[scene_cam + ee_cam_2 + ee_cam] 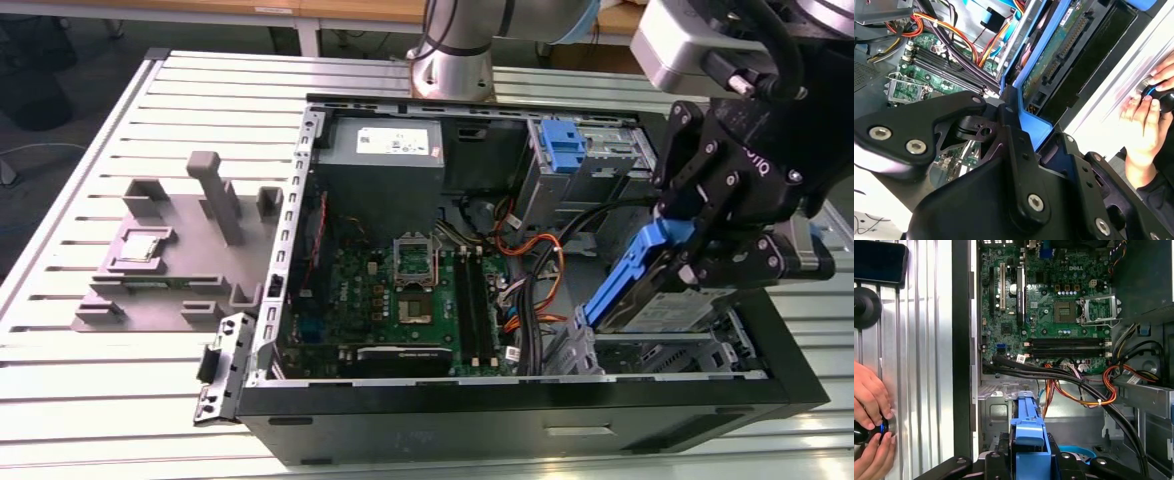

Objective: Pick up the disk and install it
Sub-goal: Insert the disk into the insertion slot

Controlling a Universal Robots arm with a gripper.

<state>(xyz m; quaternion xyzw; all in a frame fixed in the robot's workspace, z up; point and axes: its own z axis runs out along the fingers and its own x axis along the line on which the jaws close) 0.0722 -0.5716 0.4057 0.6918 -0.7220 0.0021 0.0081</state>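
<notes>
The black gripper (687,268) carries silver screws (1035,202).

Slatted metal table (80,400), open black computer case (534,420) on it, grey fixture (174,270) beside the case

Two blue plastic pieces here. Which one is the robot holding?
The blue-framed disk, clamped in the gripper; the other, a ribbed blue tab, sits on the grey cage.

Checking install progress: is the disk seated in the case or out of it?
Out: the gripper holds the disk tilted above the open computer case.
</notes>
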